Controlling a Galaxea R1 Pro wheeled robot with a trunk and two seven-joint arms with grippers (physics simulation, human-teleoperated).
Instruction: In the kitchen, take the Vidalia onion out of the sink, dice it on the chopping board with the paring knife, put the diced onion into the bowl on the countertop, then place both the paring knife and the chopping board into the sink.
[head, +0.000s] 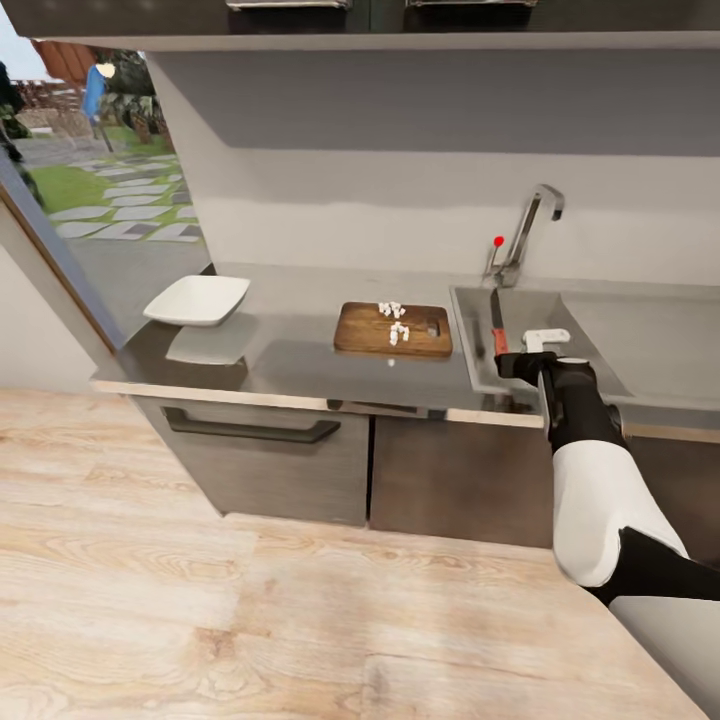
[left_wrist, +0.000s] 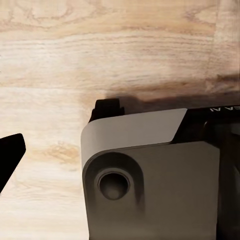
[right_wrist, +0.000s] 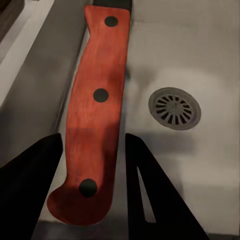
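Where the left wrist view shows dark casing, clipped letters, perhaps "A N", cannot be read; the right end effector (right_wrist: 92, 165) grips the paring knife (right_wrist: 95, 105) by its red handle over the sink (right_wrist: 200, 60); white onion dice (head: 393, 320) lie on the chopping board (head: 360, 335); the bowl (head: 197, 299) on the desk (head: 290, 350) looks empty.

Kitchen: countertop (head: 300, 355), sink (head: 600, 340), cabinets (head: 450, 480).

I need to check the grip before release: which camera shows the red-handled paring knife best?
The right wrist view: the red-handled paring knife appears large between the right gripper's dark fingers, over the grey steel sink. The head view shows it small at the basin's edge. The left wrist view looks at wooden floor.
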